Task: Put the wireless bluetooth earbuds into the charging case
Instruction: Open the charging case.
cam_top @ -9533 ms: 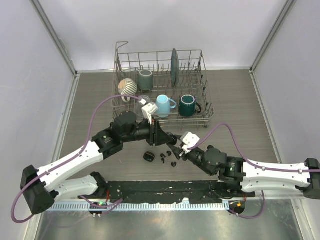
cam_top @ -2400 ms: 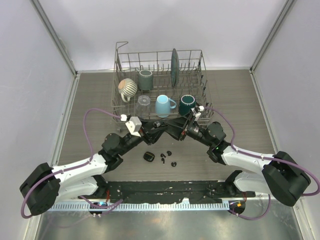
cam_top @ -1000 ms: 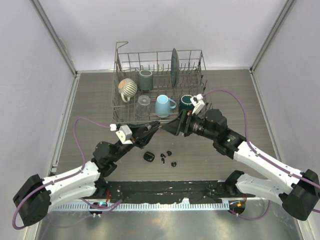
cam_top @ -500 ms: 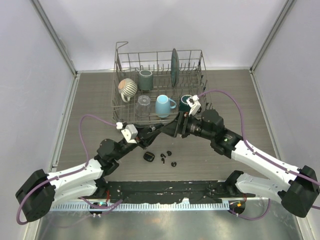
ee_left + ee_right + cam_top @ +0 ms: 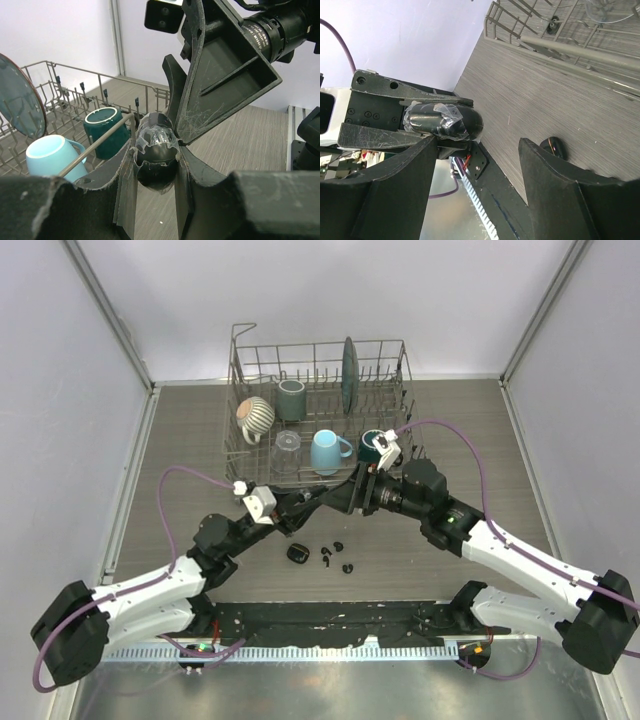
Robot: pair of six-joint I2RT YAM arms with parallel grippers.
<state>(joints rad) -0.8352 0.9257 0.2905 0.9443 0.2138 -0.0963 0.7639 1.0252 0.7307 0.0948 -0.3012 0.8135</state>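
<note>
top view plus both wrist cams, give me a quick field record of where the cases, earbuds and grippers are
left gripper: shut on a black case wrapped in clear film, held off the table
right gripper: open, jaws wide and facing the held case, not gripping it
earbuds: small black pieces lying loose on the table, below both grippers in the top view
second case: on the table, just left of the earbuds in the top view
dish rack: far side of the table, beyond both grippers
</note>
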